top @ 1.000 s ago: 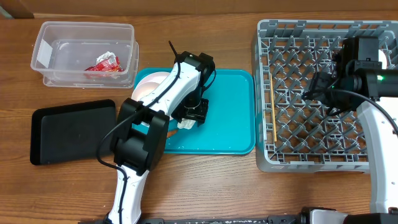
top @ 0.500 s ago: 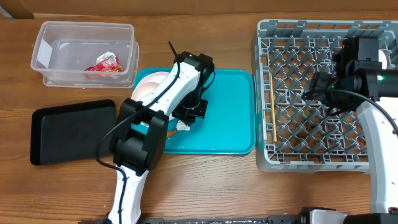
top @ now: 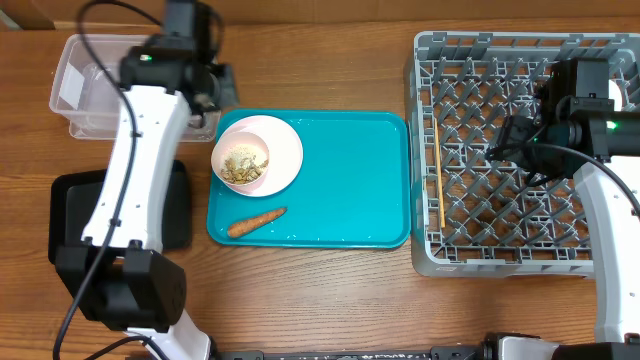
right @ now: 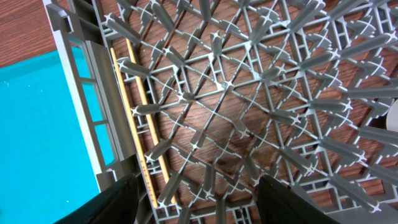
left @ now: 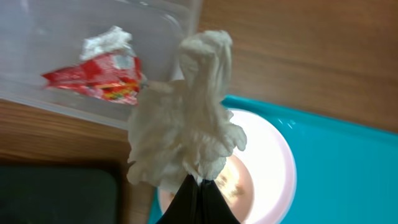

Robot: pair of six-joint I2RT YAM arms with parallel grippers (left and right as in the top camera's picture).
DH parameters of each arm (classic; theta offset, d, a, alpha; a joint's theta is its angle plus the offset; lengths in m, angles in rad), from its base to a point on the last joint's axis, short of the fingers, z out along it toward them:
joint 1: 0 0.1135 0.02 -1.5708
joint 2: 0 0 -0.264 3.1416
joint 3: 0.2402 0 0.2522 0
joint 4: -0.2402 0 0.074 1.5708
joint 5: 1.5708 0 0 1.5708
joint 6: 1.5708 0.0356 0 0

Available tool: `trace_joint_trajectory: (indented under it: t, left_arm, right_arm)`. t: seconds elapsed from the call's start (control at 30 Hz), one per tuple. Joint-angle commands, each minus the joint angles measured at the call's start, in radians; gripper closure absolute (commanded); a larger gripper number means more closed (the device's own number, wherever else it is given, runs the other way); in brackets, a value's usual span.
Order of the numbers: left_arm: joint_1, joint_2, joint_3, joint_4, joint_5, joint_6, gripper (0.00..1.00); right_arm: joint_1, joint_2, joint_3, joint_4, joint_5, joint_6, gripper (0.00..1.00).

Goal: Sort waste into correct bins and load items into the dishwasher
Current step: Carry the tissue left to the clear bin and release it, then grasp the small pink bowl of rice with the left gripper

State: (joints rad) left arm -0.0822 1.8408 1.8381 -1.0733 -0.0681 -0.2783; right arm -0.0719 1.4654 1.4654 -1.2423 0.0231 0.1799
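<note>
My left gripper is shut on the crumpled white tissue and holds it above the near right corner of the clear tub, where the red snack wrapper lies. The pale-pink bowl with grainy food scraps and the carrot piece sit on the teal tray. The black tray lies partly under my left arm. My right gripper hangs open over the grey dish rack. A wooden chopstick lies along the rack's left side.
Part of a white object shows at the rack's right edge. The left arm stretches from the front edge up to the tub. Bare wooden table runs along the front.
My left gripper shut on the tissue on the teal tray, then carried it up and left to the clear tub. That uncovered the bowl and carrot. The right arm has not moved.
</note>
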Motion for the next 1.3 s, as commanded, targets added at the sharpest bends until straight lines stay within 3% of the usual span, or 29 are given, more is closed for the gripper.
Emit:
trace_joint_trajectory:
  t: [0.0, 0.37, 0.4, 0.5, 0.6, 0.9, 1.07, 1.27]
  left_arm:
    - [0.068, 0.047, 0.003, 0.082, -0.018, 0.010, 0.96]
    - [0.175, 0.179, 0.003, 0.217, -0.028, 0.010, 0.96]
    - [0.180, 0.185, 0.003, 0.220, -0.028, 0.010, 0.89]
    - [0.189, 0.187, 0.009, 0.227, -0.022, 0.013, 0.56]
    - [0.188, 0.162, 0.037, 0.183, 0.010, 0.028, 0.47]
    - [0.186, -0.018, 0.076, -0.148, 0.117, 0.017, 0.41]
    - [0.187, -0.058, 0.076, -0.346, 0.117, 0.016, 0.41]
    - [0.166, -0.059, 0.061, -0.412, 0.142, 0.017, 0.40]
  right_arm:
    - [-0.003, -0.001, 0.013, 0.006, 0.001, 0.003, 0.36]
    - [-0.003, -0.001, 0.013, 0.006, 0.000, 0.003, 0.36]
    - [-0.003, -0.001, 0.013, 0.006, 0.000, 0.003, 0.36]
    - [-0.003, -0.001, 0.013, 0.006, 0.000, 0.003, 0.36]
    - [-0.003, -0.001, 0.013, 0.006, 0.000, 0.003, 0.36]
    - [-0.002, -0.001, 0.013, 0.031, -0.055, 0.001, 0.35]
    - [0.029, -0.001, 0.013, 0.089, -0.317, -0.089, 0.35]
    - [0.143, 0.004, 0.013, 0.157, -0.338, -0.102, 0.31]
